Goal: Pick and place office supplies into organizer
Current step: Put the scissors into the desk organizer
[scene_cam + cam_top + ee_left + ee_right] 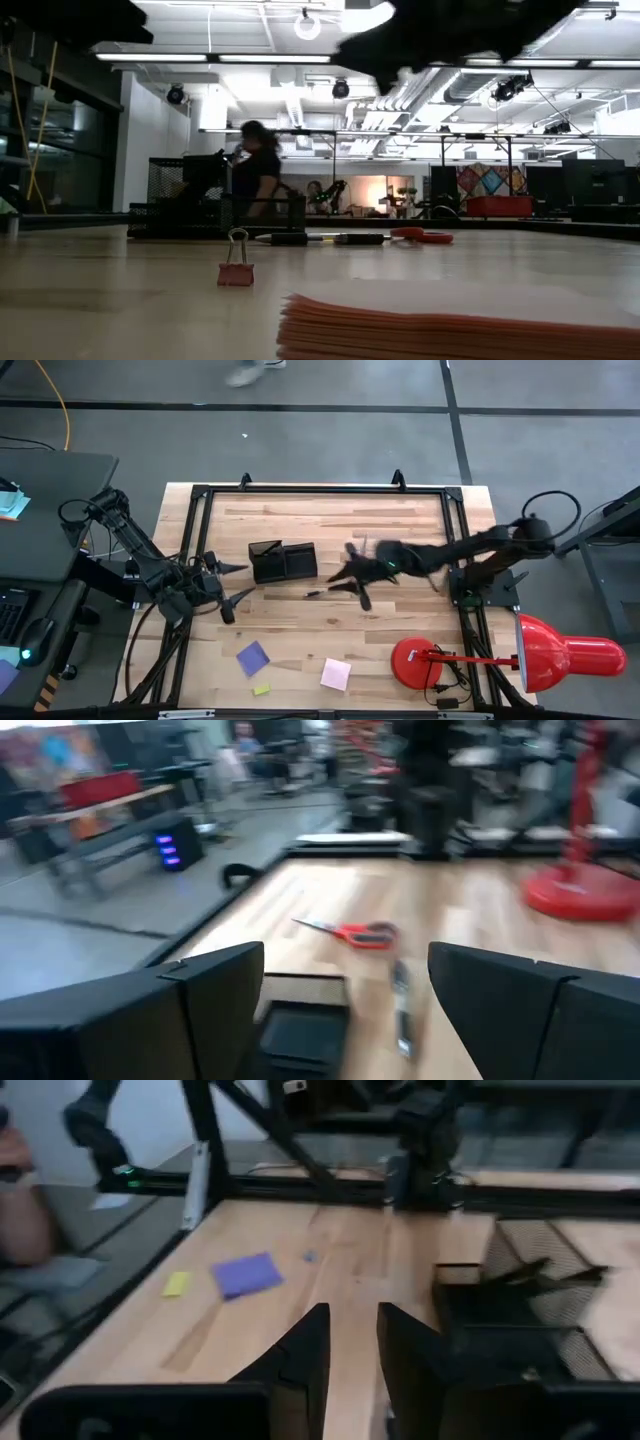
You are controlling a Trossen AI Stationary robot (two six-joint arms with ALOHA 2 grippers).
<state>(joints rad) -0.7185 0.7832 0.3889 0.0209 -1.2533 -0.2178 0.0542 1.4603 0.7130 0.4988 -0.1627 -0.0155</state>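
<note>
Right tool (352, 582) above table, fingers narrowly parted, empty, left tool (232, 585) spread wide, empty.

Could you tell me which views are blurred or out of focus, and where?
High view: the right gripper is smeared by motion, the organizer sharp. Low view: the pink note pad up close is soft, ceiling lights glare. Left wrist view: blurred throughout, scissors still readable. Right wrist view: mildly soft, blue-purple note pad clear enough.

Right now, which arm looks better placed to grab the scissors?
The right, probably. Its tool hangs over the middle of the table where the red-handled scissors lie, while the left tool sits past the black organizer, at the table's left edge.
</note>
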